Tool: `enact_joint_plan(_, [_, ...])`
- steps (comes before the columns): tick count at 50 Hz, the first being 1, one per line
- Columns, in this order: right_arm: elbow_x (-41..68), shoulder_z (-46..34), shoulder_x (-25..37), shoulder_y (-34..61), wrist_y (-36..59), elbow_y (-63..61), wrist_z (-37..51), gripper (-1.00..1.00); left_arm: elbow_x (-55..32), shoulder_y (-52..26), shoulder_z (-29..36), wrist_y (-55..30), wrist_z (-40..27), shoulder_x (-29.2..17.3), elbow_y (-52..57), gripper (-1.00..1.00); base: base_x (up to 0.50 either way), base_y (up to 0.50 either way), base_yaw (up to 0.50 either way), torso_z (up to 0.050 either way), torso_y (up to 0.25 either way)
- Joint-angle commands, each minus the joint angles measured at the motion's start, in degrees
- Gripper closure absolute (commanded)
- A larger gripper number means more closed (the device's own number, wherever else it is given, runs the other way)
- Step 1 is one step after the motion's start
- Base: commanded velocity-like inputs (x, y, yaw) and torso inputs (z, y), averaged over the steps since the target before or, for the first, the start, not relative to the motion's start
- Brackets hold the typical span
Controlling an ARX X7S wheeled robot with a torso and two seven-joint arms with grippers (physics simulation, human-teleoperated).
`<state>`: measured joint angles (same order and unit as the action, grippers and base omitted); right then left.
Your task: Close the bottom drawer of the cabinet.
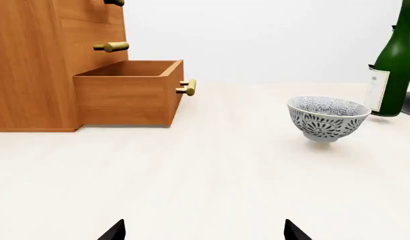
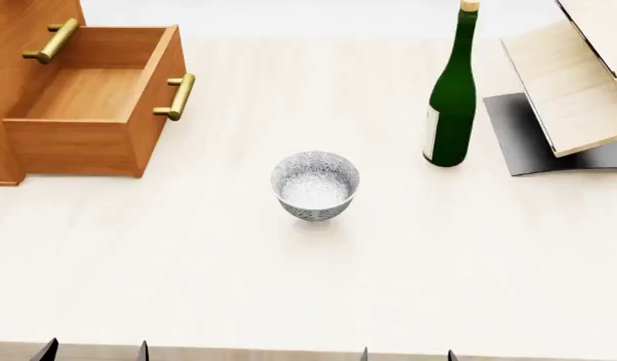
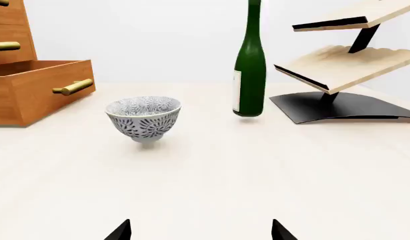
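open tabletop (image 2: 188,248), bowl (image 2: 316,185) mid-table

Only black, pointed fingertips (image 1: 115,231) of each pincer show, plain and unmarked.

Pale wooden tabletop (image 2: 288,286), blank white backdrop (image 1: 271,35)

No legible text, brand, number or sign found in any view. The only candidate surface is the pale label (image 2: 430,133) on the green bottle (image 2: 454,98), standing upright on the worktop (image 2: 409,263); it reads blank in the head view, and equally blank from both wrist views. The patterned bowl (image 2: 316,185) carries ornament only.
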<state>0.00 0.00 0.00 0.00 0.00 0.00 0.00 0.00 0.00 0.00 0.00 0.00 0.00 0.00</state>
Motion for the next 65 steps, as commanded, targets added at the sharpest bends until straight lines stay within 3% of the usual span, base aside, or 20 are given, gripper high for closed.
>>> enact_joint_plan(1, [0.7, -1.1, 0.9, 0.0, 0.3, -0.3, 1.3, -1.00, -1.1, -0.2, 0.8, -0.2, -1.2, -0.9, 0.0, -1.00, 0.00, 0.00, 0.00, 0.000, 0.000])
enact_joint_plan(19, [4.0, -2.7, 3.7, 0.3, 1.7, -1.4, 3.9, -1.00, 0.2, -1.1, 4.8, 0.9, -5.9, -3.3, -2.9, -1.00, 0.00, 0.00, 0.00, 0.000, 0.000])
enact_joint_plan(20, [2.1, -8.6, 0.0, -8.6, -8.6, 8.6, 8.6, -1.00, 0.8, -1.9, 0.4, 5.6, -3.8, -0.3, -8.6, -1.00, 0.00, 0.00, 0.00, 0.000, 0.000])
enact_joint_plan(21, [1.1, 0.0, 0.8, 0.0, 0.0, 0.0, 0.5, -1.00, 1.8, -1.3, 2.0, 1.8, -3.3, -1.1, -3.9, -1.00, 0.00, 0.00, 0.00, 0.000, 0.000])
enact_joint_plan(22, [1.2, 0.4, 0.7, 0.1, 1.8, -1.2, 0.5, -1.00, 1.7, -1.2, 2.4, 1.7, -3.6, -1.3, -3.6, -1.00, 0.00, 0.00, 0.00, 0.000, 0.000])
enact_joint_plan(38, [8.4, -0.6, 3.5, -1.5, 4.5, -5.9, 2.0, -1.00, -0.4, -0.6, 4.8, 0.8, -5.7, -3.5, -2.3, -1.00, 0.00, 0.00, 0.00, 0.000, 0.000])
enact_joint_plan(48, [10.9, 0.4, 7.6, 5.0, 22.2, -17.2, 4.8, -1.00, -1.0, -0.9, 5.5, -2.9, -6.9, -4.4, 2.0, -1.00, 0.00, 0.00, 0.00, 0.000, 0.000])
enact_joint_plan(65, [10.5, -1.2, 8.1, 4.7, 22.4, -19.9, 6.5, -1.00, -2.7, -1.1, 6.2, -5.6, -8.2, -5.6, 6.5, -1.00, 0.00, 0.00, 0.00, 0.000, 0.000])
